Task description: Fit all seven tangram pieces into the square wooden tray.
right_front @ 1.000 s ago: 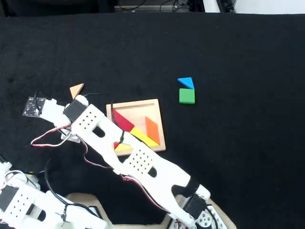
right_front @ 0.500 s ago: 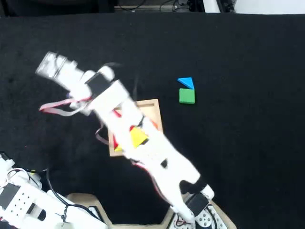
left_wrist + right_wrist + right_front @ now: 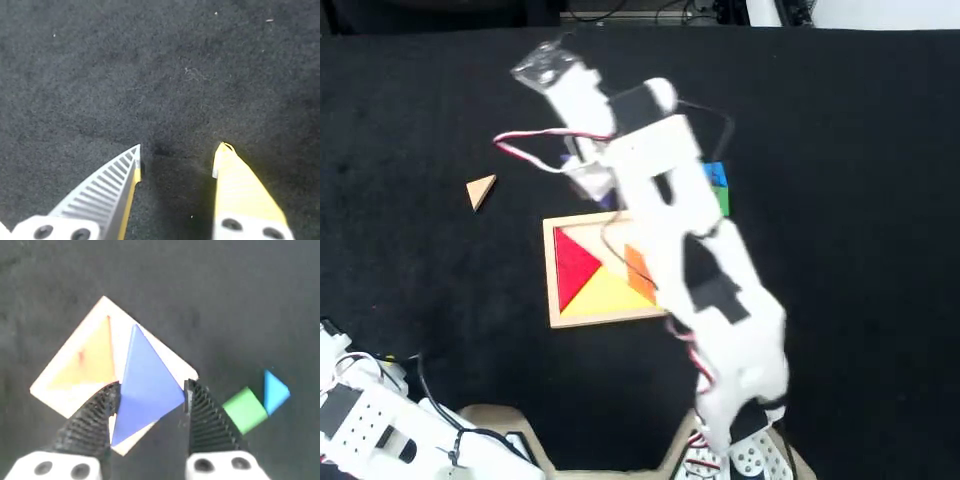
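Note:
The square wooden tray (image 3: 558, 308) holds a red triangle (image 3: 574, 263), a yellow triangle (image 3: 603, 296) and an orange piece (image 3: 638, 272). My right gripper (image 3: 588, 178) hangs over the tray's far edge. In the right wrist view, this gripper (image 3: 150, 391) is shut on a large blue triangle (image 3: 145, 382) above the tray (image 3: 116, 347). A small tan triangle (image 3: 480, 190) lies to the tray's left. A green square (image 3: 245, 410) and a light blue triangle (image 3: 275, 391) lie together to its right. My left gripper (image 3: 178, 150) is open over bare black cloth.
Black cloth covers the whole table (image 3: 840, 150). The right arm (image 3: 700, 280) stretches from the near edge across the tray's right side and partly hides the green square (image 3: 723, 201). The left arm (image 3: 360, 420) rests at the near left corner.
The right arm has swung from the left side, near the tan triangle, up and to the right, and now hangs over the tray's far edge. The left arm has stayed put.

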